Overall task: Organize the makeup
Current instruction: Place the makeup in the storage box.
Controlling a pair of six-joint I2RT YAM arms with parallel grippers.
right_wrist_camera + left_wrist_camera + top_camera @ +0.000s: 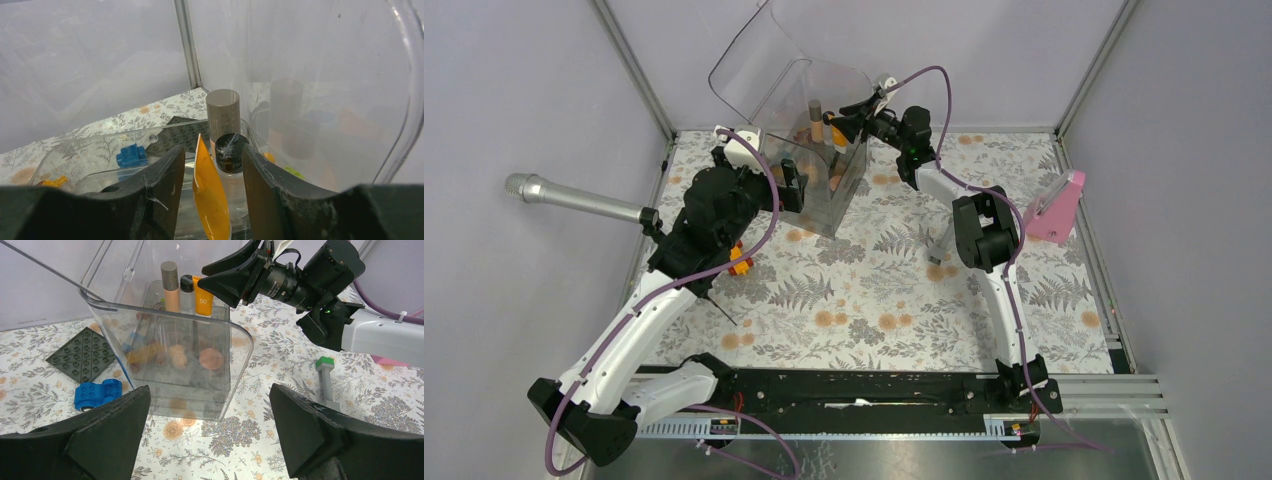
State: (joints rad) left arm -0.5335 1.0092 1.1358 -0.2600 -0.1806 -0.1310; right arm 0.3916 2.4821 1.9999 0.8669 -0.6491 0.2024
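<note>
Right tool (212,170), half open, straddles the orange tube (210,205) ungripped. The tube is probably light, soft and slick; pinch its flat faces below the crimp. Left tool (207,390) gapes empty.

A clear, glossy plastic organiser (175,316) stands on a worktop (874,290) covered in a matt floral print. Inside, an orange tube (210,200) looks smooth and shiny beside a bottle (223,112) with a matt taupe cap. The mounting post shows satin silver metal, the toy car (97,394) glossy blue plastic, and the left end effector (209,395) matt black, faintly grainy plastic.
</note>
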